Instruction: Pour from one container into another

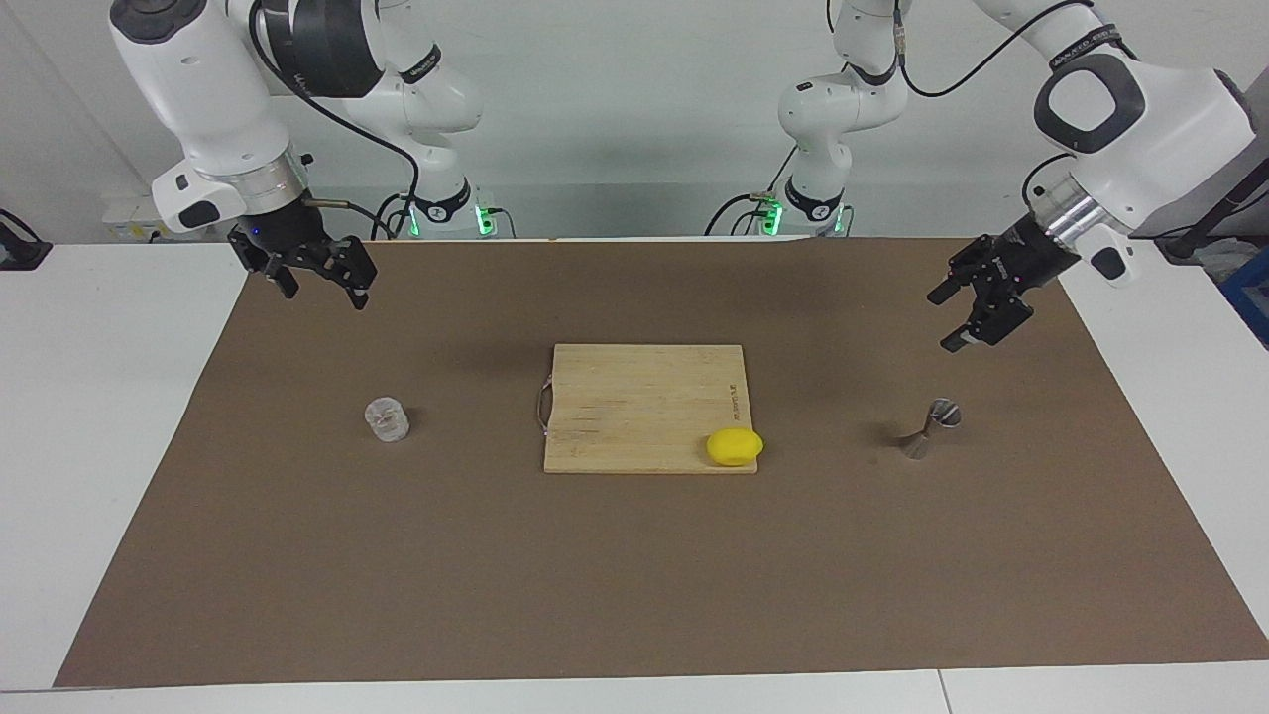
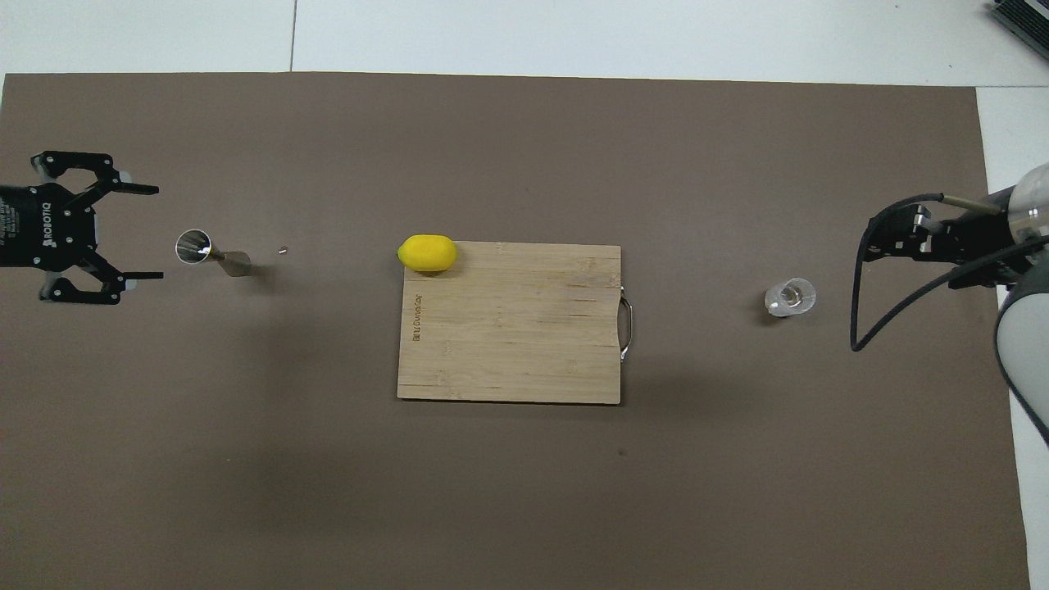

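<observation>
White walls and a white bench [image 1: 119, 416] form the setting; most of the bench is covered by a brown mat [image 1: 634, 575]. Near the mat's centre a wooden cutting board [image 1: 644, 407] is laid, with a yellow lemon [image 1: 735, 446] resting on the corner toward the left arm's end, farther from the robots. The glass tumbler [image 1: 387, 418] is stood upright on the mat toward the right arm's end, well apart from the board. The metal jigger [image 1: 930, 428] is stood toward the left arm's end, leaning slightly as seen in the facing view, its upper cup seen open in the overhead view [image 2: 194, 247]. A tiny speck [image 2: 282, 250] is seen on the mat beside it.

No step of the pour is judged done: neither vessel is grasped, and they are set well apart. The left gripper [image 1: 972, 307] is held in the air over the mat near the jigger, its jaws spread and nothing between them. The right gripper [image 1: 315, 266] is hung over the mat toward the right arm's end, likewise released and empty, clear of the tumbler. Grasping, carrying, tilting and pouring are all judged outstanding.
</observation>
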Controlling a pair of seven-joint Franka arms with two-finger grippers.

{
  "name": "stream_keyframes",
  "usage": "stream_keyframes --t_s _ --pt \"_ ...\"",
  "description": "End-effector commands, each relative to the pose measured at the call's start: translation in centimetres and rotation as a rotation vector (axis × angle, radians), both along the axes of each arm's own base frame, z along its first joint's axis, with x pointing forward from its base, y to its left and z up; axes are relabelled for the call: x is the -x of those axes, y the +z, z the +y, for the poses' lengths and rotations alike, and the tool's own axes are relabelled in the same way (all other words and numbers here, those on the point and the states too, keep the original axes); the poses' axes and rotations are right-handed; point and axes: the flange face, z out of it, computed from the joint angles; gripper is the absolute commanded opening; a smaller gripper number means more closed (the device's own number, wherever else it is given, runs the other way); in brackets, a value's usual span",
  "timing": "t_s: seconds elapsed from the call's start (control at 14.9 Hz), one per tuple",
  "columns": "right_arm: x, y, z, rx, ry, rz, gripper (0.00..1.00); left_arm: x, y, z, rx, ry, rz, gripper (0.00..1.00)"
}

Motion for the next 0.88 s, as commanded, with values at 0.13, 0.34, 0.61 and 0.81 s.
stream_keyframes --t_s 0.13,0.34,0.61,0.81 --pt "-0.2 -2.6 -1.9 -0.119 -0.331 -0.007 1.00 2.4 -6.7 3.7 0.128 0.203 0.089 1.00" --pt "-0.5 -5.8 -4.4 -0.148 -0.478 0.011 1.00 3.0 -8.4 3.5 0.184 0.237 0.115 1.00" --pt "-2.1 -12.5 -7.6 -0.230 -0.635 0.124 1.00 3.9 -10.9 3.3 0.213 0.301 0.135 1.00" --pt "-2.9 -16.7 -9.3 -0.296 -0.704 0.153 1.00 3.6 -12.3 3.3 0.211 0.323 0.145 1.00"
